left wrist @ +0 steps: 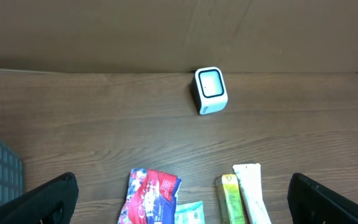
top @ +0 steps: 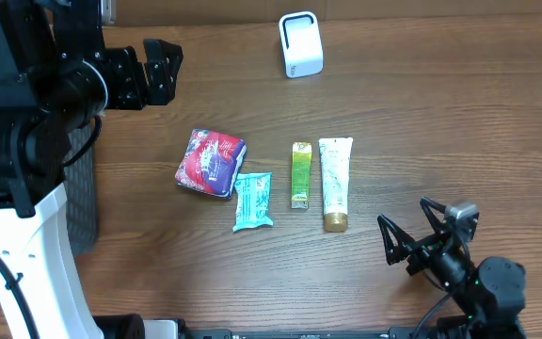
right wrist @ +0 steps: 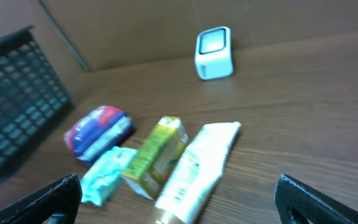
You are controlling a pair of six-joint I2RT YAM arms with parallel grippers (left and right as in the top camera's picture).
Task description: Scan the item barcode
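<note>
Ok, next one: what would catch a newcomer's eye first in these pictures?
A row of four small items lies mid-table: a red and purple packet, a teal packet, a green box and a white tube. A white scanner stands alone near the far edge. The left gripper and right gripper hang open and empty at opposite sides.

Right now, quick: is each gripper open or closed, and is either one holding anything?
Left gripper: open, holding nothing.
Right gripper: open, holding nothing.
</note>
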